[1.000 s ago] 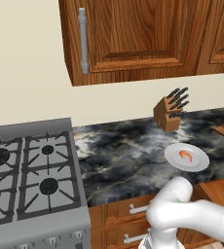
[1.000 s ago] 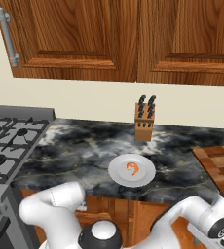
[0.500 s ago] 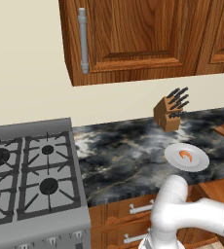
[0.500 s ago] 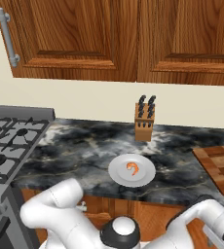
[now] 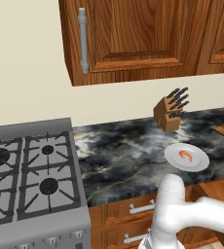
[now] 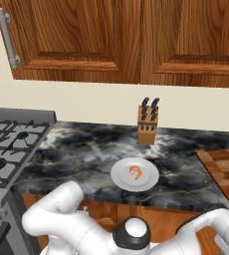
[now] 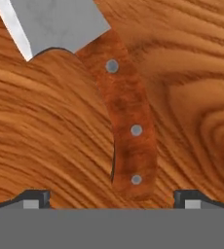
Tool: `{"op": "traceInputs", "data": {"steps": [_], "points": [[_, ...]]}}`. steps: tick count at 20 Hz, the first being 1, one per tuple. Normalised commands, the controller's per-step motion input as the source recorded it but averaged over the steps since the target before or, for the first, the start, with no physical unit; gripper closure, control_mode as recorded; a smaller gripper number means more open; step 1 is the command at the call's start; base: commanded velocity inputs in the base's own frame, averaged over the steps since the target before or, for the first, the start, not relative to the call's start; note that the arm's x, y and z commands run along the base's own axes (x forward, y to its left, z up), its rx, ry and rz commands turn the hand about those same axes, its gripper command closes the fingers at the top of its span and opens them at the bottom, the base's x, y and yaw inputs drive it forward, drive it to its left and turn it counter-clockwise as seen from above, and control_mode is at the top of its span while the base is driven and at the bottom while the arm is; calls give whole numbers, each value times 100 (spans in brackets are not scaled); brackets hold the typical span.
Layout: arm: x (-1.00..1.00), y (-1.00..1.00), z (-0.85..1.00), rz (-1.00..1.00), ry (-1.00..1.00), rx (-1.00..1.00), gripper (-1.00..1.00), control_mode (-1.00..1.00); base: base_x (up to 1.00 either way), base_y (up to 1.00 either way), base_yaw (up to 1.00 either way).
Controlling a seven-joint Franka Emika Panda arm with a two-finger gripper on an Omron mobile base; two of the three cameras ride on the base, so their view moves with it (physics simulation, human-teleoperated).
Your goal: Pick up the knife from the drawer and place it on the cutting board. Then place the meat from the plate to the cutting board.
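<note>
Reddish-brown knife (image 7: pixel 128 126) lies flat on the wooden floor of the drawer (image 7: pixel 192 87), its handle between the spread fingertips (image 7: pixel 33 199) of the hand (image 7: pixel 112 200), which stands fully open and grips nothing. On the marble tabletop (image 6: pixel 81 149), the orange meat (image 6: pixel 135 173) sits on the white plate (image 6: pixel 121 179), left of the cutting board (image 6: pixel 226 172); a knife block (image 6: pixel 147 124) stands farther back.

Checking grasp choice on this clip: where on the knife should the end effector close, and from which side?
On the reddish-brown handle of the knife, near its middle rivet, coming straight down from above. It lies flat on the drawer floor, and the open end effector already straddles the handle's end, clear of the blade.
</note>
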Motion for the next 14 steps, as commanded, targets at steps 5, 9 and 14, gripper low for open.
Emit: {"op": "traceInputs", "data": {"steps": [5,9,14], "points": [[0,-43,-24,4,-2,0,-100,-100,0,0,0],[0,-10,-41,5,0,-2,-100,-100,0,0,0],[0,0,-52,5,0,-2,100,-100,0,0,0]]}}
